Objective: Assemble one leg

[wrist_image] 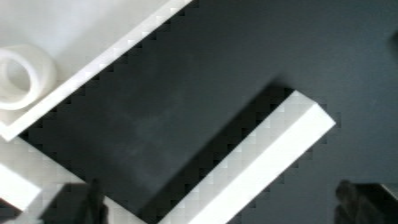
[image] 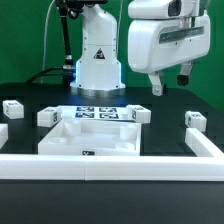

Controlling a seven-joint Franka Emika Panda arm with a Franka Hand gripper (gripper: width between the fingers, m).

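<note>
Several small white legs with black-and-white tags lie on the black table: one at the exterior view's far left, one left of the tray, one right of it, one at the far right. The large white tray-like part lies in the middle. My gripper hangs high above the table's right side, open and empty, over none of the legs. In the wrist view my gripper is open, with dark fingertips at both sides. No leg shows there.
The marker board lies behind the tray, before the arm's base. A white border rail runs along the front and right. The wrist view shows a white rail far below and a white ring on a pale surface.
</note>
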